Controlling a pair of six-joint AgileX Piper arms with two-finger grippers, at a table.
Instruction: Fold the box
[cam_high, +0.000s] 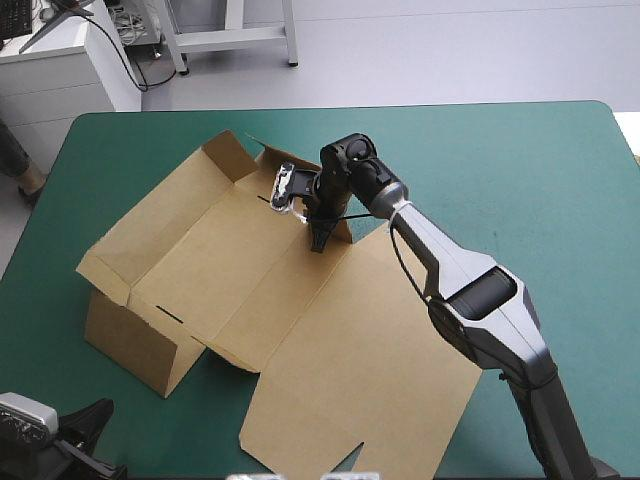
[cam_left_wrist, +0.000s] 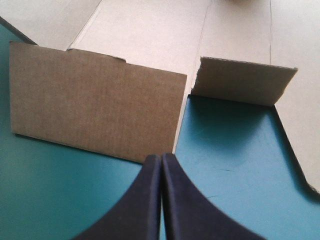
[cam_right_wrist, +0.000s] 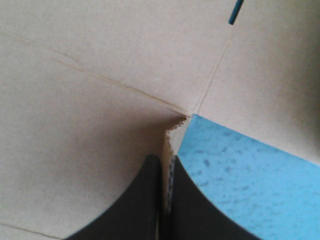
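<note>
Right gripper (cam_high: 320, 243) pinched the box (cam_high: 360, 370) at its one o'clock edge.
Left gripper (cam_left_wrist: 161, 159) sat pressed together at the table's (cam_high: 560, 200) seven o'clock.

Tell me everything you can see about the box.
The box is a cut sheet of brown corrugated board, partly folded on the teal-green table. Its near-left wall stands upright, far flaps are raised, and the lid panel lies flat toward the near right. The right gripper is shut on a raised flap's edge; the left gripper is shut, clear of it.
</note>
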